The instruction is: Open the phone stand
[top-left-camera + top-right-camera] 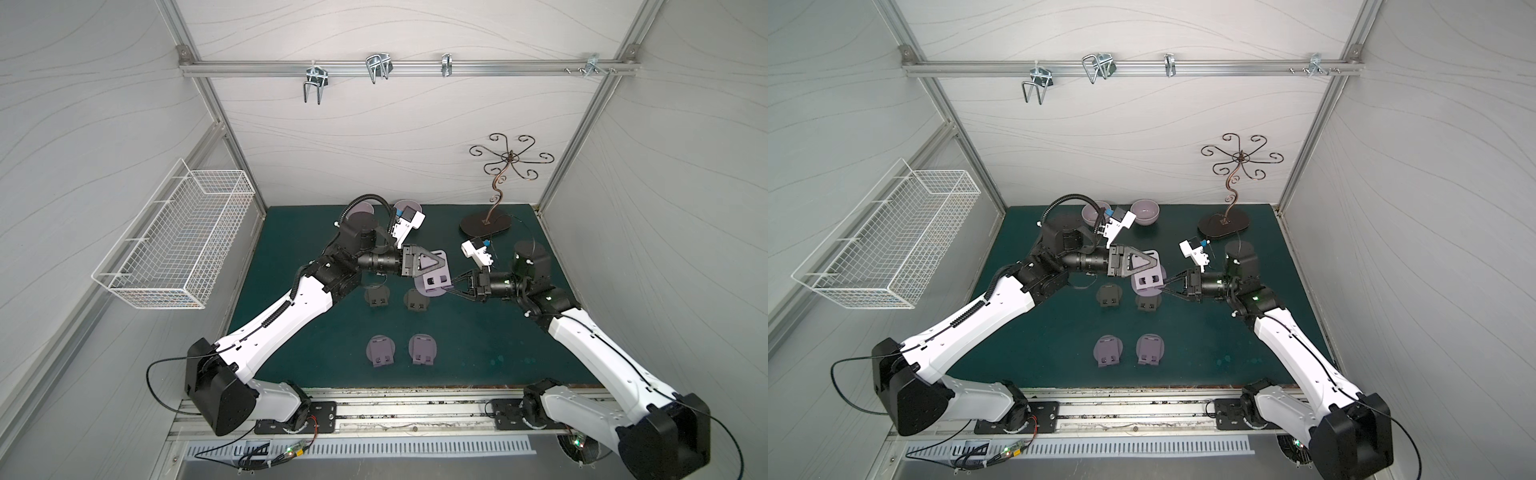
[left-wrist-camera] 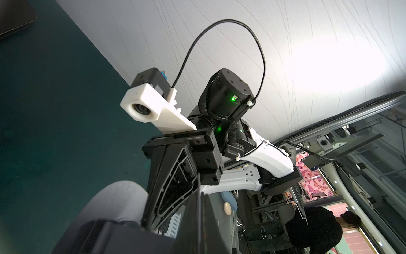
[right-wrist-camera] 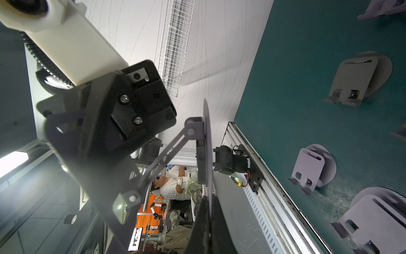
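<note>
While it hangs clear of the bench (image 1: 478, 332), a little past the middle toward 12 o'clock, the stand (image 1: 435, 279) is gripped from two sides. The left tool (image 1: 444, 266) reaches in from 9 o'clock, its jaws closed flat on the stand's plate. The right tool (image 1: 452, 287) comes in from 3 o'clock, jaws pinched on the rim of the round base. In the right wrist view that base (image 3: 206, 136) shows edge-on as a thin disc caught between the dark fingers (image 3: 222, 224). A hinged arm (image 3: 162, 158) slants away from it toward the left tool, so the stand is partly unfolded.

Just at the 6 o'clock side of the held stand, two dark stands (image 1: 377, 297) (image 1: 415, 300) lie flat on the bench. Farther toward 6 o'clock lie two lilac stands (image 1: 380, 351) (image 1: 423, 349), side by side and folded. Two bowls (image 1: 1096, 214) (image 1: 1145, 212) sit at the bench's 12 o'clock edge, and a wire tree (image 1: 484, 224) stands near 1 o'clock. A basket (image 1: 174, 249) hangs on the wall at 9 o'clock.
</note>
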Motion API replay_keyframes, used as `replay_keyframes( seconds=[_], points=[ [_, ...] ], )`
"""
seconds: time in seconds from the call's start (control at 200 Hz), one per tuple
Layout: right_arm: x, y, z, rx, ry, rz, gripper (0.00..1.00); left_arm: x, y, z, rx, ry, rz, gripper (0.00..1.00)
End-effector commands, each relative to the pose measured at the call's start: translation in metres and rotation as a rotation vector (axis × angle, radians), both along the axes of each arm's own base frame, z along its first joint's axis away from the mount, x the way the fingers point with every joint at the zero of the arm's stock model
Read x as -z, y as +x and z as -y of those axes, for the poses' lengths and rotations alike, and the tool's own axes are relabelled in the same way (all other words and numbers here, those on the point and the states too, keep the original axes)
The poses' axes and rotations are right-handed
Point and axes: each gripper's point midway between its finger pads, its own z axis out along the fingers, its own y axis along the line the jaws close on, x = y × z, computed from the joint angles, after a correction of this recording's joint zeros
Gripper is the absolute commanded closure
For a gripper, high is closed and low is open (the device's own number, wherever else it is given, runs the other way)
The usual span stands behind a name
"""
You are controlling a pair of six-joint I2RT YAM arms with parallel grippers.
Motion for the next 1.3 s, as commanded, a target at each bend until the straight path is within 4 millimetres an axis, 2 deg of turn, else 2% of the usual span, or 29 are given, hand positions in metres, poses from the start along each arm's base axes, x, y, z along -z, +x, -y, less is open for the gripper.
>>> replay_keyframes(
  seconds=[0.0,0.195,0.43,0.625,0.82,1.166,1.296],
  points=[
    [0.007,-0.019,-0.003,-0.047,-0.002,-0.022,1.00,-0.048,0.028,-0.012,-0.078,-0.051,0.210,1.00],
    [0.023,-0.032,-0.009,-0.074,-0.024,-0.062,1.00,-0.085,0.045,-0.017,-0.077,-0.068,0.370,1.00],
    [0.034,-0.036,-0.011,-0.088,-0.039,-0.103,1.00,-0.108,0.070,-0.022,-0.109,-0.026,0.476,1.00],
    [0.045,-0.037,-0.011,-0.096,-0.066,-0.139,1.00,-0.122,0.089,-0.031,-0.150,-0.069,0.442,1.00],
    [0.055,-0.039,-0.011,-0.104,-0.085,-0.175,1.00,-0.121,0.095,-0.035,-0.183,-0.062,0.455,1.00],
    [0.045,-0.039,-0.012,-0.103,-0.068,-0.184,1.00,-0.117,0.111,-0.045,-0.288,0.008,0.594,1.00],
    [0.042,-0.039,-0.012,-0.103,-0.060,-0.199,1.00,-0.112,0.106,-0.043,-0.284,0.019,0.689,1.00]
  ],
)
